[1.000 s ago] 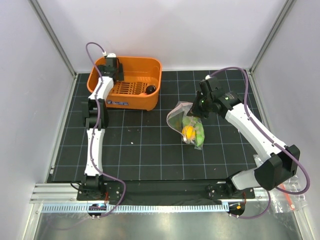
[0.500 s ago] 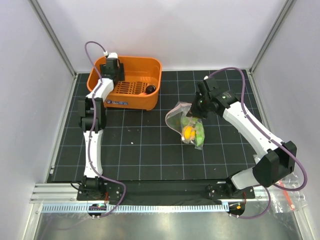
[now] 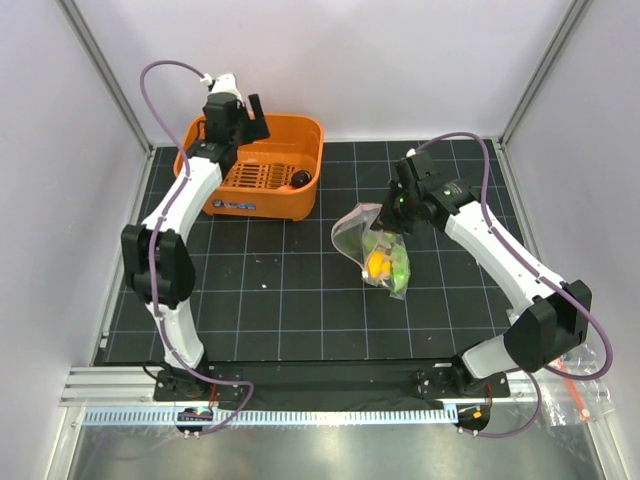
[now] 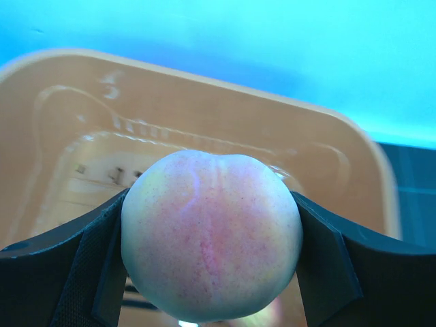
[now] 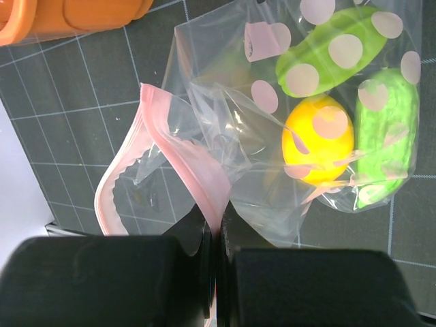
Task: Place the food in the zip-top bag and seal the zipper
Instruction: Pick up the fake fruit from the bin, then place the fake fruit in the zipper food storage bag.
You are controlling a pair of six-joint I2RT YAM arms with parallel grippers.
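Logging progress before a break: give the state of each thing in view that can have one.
left gripper, shut on the peach-orange ball, over the orange basket
right gripper, shut on the zipper
zip-top bag, mouth open
zipper, unsealed
yellow-orange fruit, inside the zip-top bag
two green pieces, inside the zip-top bag
dark purple piece, in the orange basket

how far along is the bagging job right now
Done: the yellow fruit and two green pieces lie inside the bag. In hand: the left gripper holds the peach over the orange basket, while the right gripper pinches the zipper strip, the mouth gaping. Left: bag the peach, fetch the dark piece from the basket, then seal.
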